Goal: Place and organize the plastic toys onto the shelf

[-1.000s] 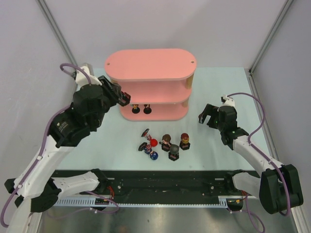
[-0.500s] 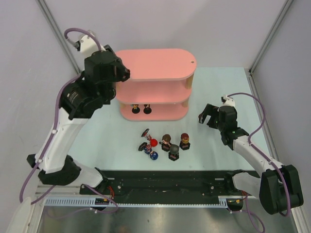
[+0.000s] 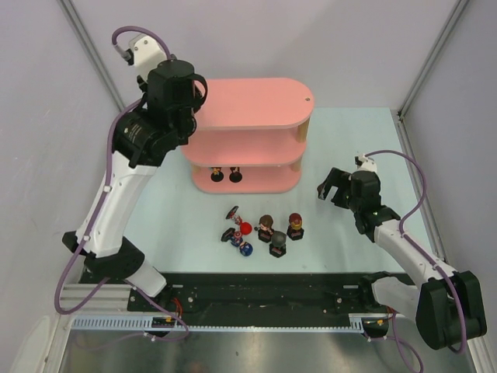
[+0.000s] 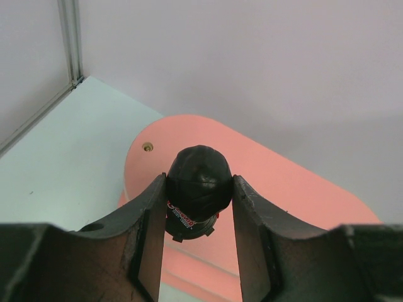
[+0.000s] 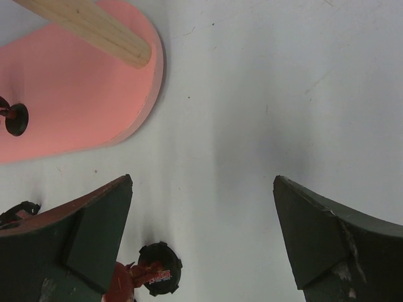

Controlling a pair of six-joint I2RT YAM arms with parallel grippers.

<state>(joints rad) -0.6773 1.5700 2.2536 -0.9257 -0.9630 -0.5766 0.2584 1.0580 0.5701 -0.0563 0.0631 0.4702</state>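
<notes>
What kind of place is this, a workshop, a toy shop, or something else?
Most likely a robotics lab test booth: plain white walls close in a pale table, a left arm and right arm are bolted at its near edge, and a pink shelf and toy figurines serve as props.

The left arm (image 3: 167, 97) hides the shelf's (image 3: 248, 105) left end; its fingers (image 4: 148, 239) cover the toy's (image 4: 198, 182) body, whose red print (image 4: 181, 216), perhaps lettering, blurs.
</notes>
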